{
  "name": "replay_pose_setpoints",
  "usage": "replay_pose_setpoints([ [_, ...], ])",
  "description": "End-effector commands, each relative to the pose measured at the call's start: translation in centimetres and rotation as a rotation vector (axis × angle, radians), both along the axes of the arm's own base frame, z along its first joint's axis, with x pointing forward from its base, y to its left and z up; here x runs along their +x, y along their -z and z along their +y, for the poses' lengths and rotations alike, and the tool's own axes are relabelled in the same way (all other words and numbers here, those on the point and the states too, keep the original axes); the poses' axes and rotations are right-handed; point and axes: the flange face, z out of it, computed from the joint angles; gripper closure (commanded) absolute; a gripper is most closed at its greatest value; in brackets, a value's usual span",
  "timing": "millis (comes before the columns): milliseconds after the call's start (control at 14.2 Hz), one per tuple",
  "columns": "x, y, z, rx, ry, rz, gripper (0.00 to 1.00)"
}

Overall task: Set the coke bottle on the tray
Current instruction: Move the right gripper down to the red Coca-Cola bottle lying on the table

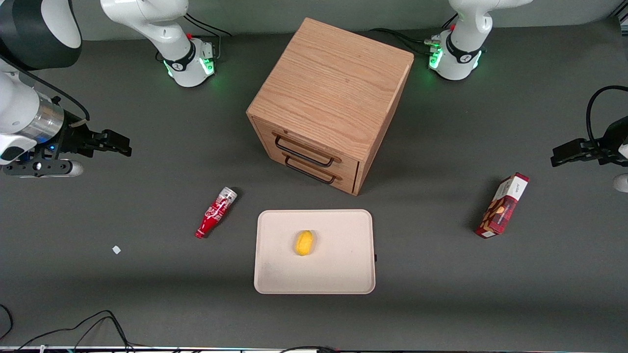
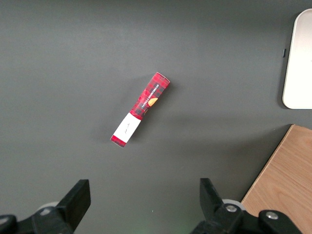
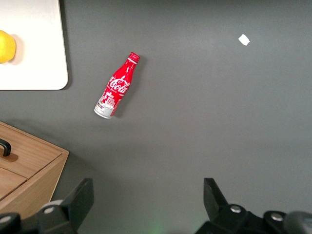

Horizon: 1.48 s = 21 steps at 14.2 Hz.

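Observation:
The coke bottle [image 1: 216, 212] lies on its side on the grey table beside the tray [image 1: 338, 279], its red cap nearer the front camera and its silvery end farther. It also shows in the right wrist view [image 3: 115, 87]. The cream-white tray holds a yellow lemon-like fruit [image 1: 304, 242]; a corner of the tray shows in the right wrist view [image 3: 39, 58]. My right gripper [image 1: 120, 144] hovers open and empty above the table at the working arm's end, farther from the front camera than the bottle, well apart from it. Its fingers [image 3: 80, 197] stand wide apart.
A wooden two-drawer cabinet [image 1: 331, 98] stands farther from the front camera than the tray. A red snack carton [image 1: 502, 205] lies toward the parked arm's end. A small white scrap [image 1: 116, 249] lies near the bottle, toward the working arm's end.

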Motion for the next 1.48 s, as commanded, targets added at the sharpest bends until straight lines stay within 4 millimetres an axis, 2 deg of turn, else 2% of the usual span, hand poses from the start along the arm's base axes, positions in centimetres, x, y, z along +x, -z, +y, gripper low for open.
replay_pose_setpoints([
  [0,0.2,-0.4,-0.2,-0.021,0.024,0.012,0.0],
  [141,0.4,-0.3,-0.7,-0.016,0.043,0.012,0.0],
  [353,0.8,-0.3,0.1,-0.01,0.031,0.011,0.0],
  [494,1.3,1.0,1.0,-0.02,0.12,0.033,0.0],
  [705,4.8,5.5,3.3,0.022,0.196,0.089,0.0],
  [776,6.1,6.6,5.1,0.024,0.219,0.098,0.0],
  [917,8.2,10.3,8.9,-0.005,0.304,0.125,0.0],
  [987,8.7,12.0,10.7,-0.019,0.314,0.122,0.0],
  [1058,9.2,12.9,12.1,-0.015,0.316,0.094,0.0],
  [1128,9.6,13.7,12.5,-0.005,0.334,0.066,0.0],
  [1269,9.7,17.4,12.7,-0.032,0.349,0.054,0.0],
  [1410,9.0,21.1,13.4,-0.035,0.386,0.004,0.0],
])
